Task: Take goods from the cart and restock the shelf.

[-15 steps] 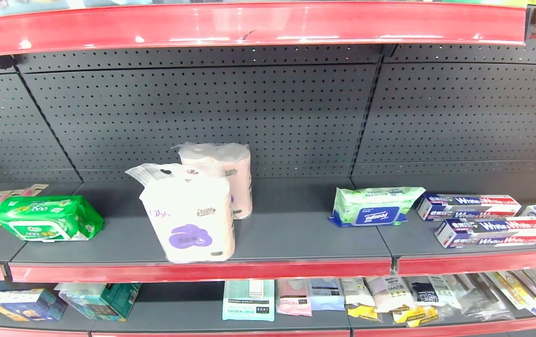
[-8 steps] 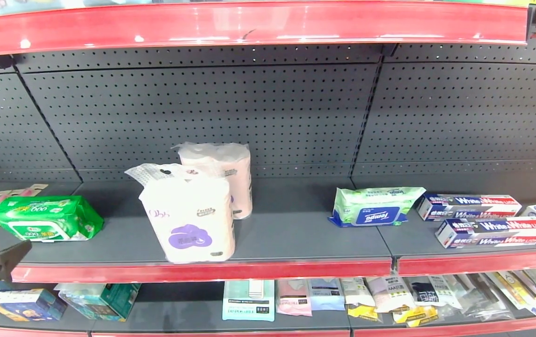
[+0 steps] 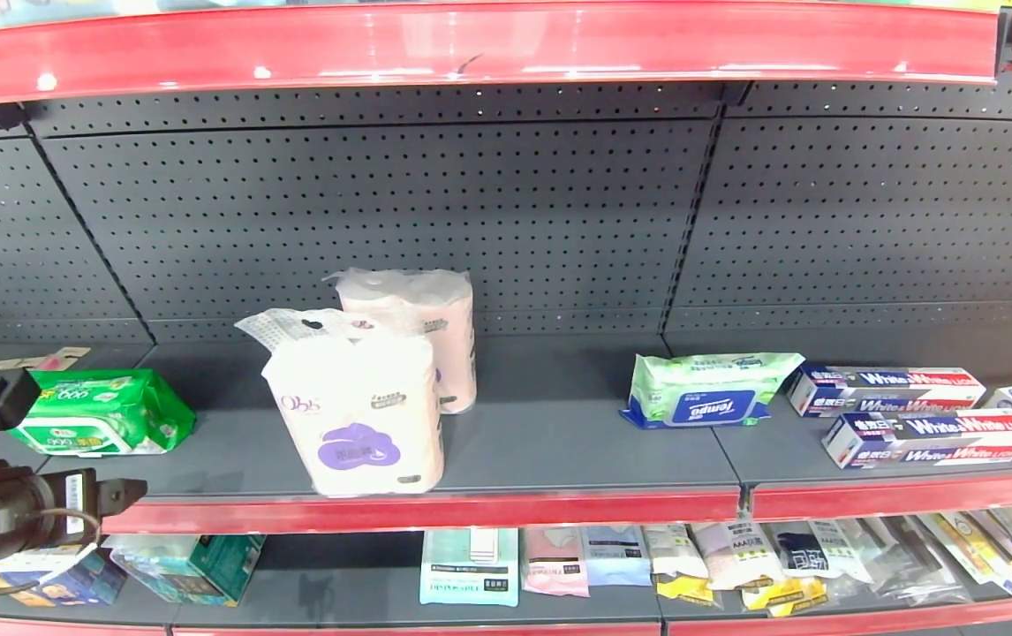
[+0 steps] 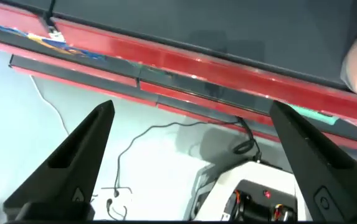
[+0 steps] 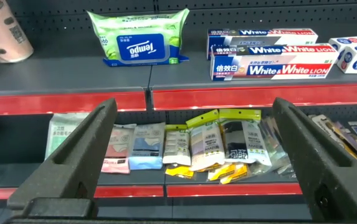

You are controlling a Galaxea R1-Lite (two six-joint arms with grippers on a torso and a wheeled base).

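Two white toilet-paper packs (image 3: pixel 360 415) stand on the grey middle shelf (image 3: pixel 559 442), one behind the other. A green wipes pack (image 3: pixel 117 411) lies at the shelf's left. My left gripper (image 3: pixel 82 437) hangs open and empty in front of that pack, at the red shelf edge (image 4: pixel 228 62). In the left wrist view the left gripper (image 4: pixel 192 109) has no goods between its fingers. My right gripper (image 5: pixel 195 106) is open and empty, facing the shelves, with a blue-labelled wipes pack (image 5: pixel 138 37) and toothpaste boxes (image 5: pixel 271 59) beyond it.
The blue-labelled wipes pack (image 3: pixel 705 389) and toothpaste boxes (image 3: pixel 912 415) fill the shelf's right side. Bare shelf lies between the toilet paper and these wipes. Small packets (image 3: pixel 736 556) and boxes (image 3: pixel 197 565) crowd the lower shelf. A red-edged shelf (image 3: pixel 471 40) overhangs above.
My left arm has come into the head view at the lower left and moved down and rightward, now covering part of the green pack's left end. The goods have not moved.
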